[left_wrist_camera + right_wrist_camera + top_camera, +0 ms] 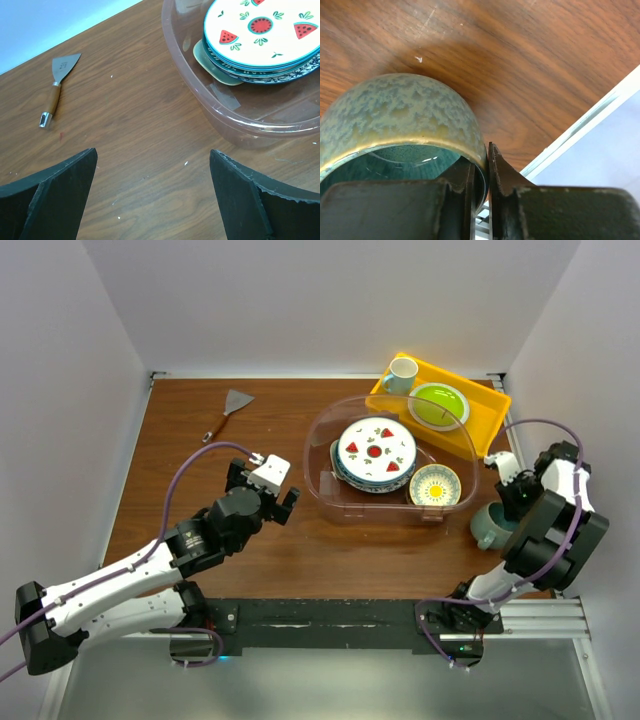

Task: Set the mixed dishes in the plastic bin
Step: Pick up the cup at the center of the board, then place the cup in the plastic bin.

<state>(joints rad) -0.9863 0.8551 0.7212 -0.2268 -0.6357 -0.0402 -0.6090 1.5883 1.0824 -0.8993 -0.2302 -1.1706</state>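
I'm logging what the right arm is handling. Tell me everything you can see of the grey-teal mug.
The grey-teal mug looks ceramic, with a mottled grey-teal glaze outside, a tan band at the rim and a glossy darker teal inside. It sits mouth up over the wooden table, right of the clear plastic bin and outside it. The right gripper pinches its wall, one finger inside and one outside. Whether its base touches the table cannot be told.

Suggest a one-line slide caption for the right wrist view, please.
Right gripper pinches the rim of the grey-teal mug, one finger inside, one outside, over the wooden table near its edge.
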